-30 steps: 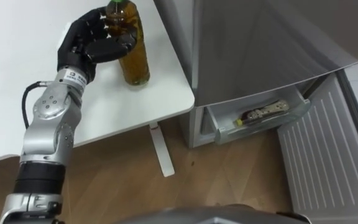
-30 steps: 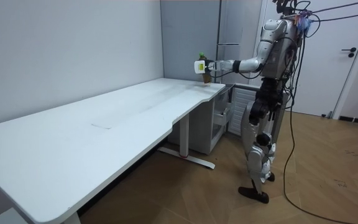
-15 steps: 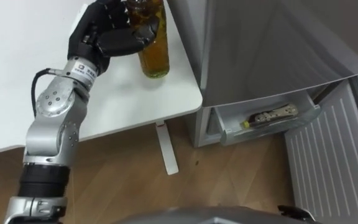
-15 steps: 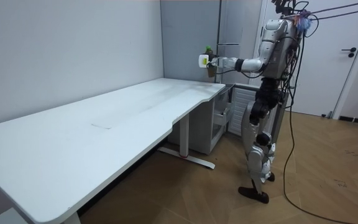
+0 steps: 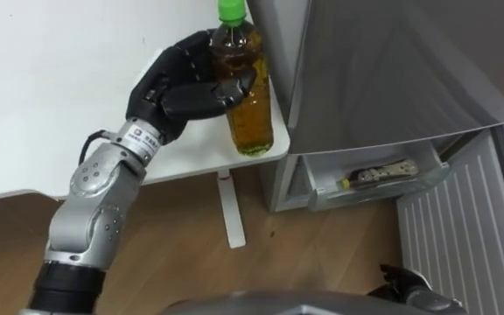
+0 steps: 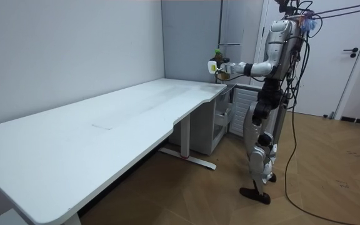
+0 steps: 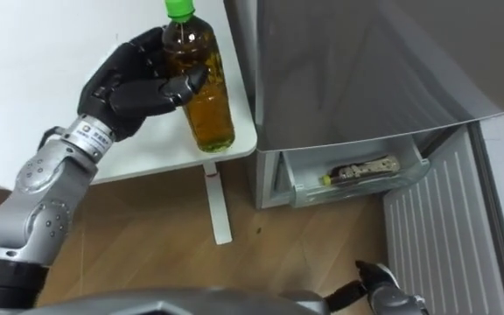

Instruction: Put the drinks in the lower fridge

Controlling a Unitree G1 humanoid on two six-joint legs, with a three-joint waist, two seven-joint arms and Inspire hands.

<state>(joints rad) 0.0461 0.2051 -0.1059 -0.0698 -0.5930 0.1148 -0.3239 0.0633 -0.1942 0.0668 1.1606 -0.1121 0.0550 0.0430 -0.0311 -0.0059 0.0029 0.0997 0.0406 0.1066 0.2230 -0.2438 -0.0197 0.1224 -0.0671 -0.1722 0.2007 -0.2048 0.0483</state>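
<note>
- The left hand (image 5: 186, 83) is curled round the bottle (image 5: 245, 96), with its fingers (image 5: 191, 61) on the far side and its thumb across the front.
- The bottle is upright and holds amber drink under a green cap (image 5: 232, 10).
- It hangs over the corner of the white table (image 5: 42, 87), just beside the grey fridge (image 5: 392, 70).
- In the room view the bottle (image 6: 218, 69) is held clear above the table (image 6: 105, 119) on the outstretched left arm.
- The robot stands at the table's end, in front of the fridge.
- Low in the fridge a drawer (image 5: 370, 191) is pulled out, with a dark bottle (image 5: 376, 169) lying on its side inside.
- The ribbed door (image 5: 462, 227) stands open on the right.
- The right hand (image 7: 379, 293) shows at the bottom edge, low by the body; it is spread open.
</note>
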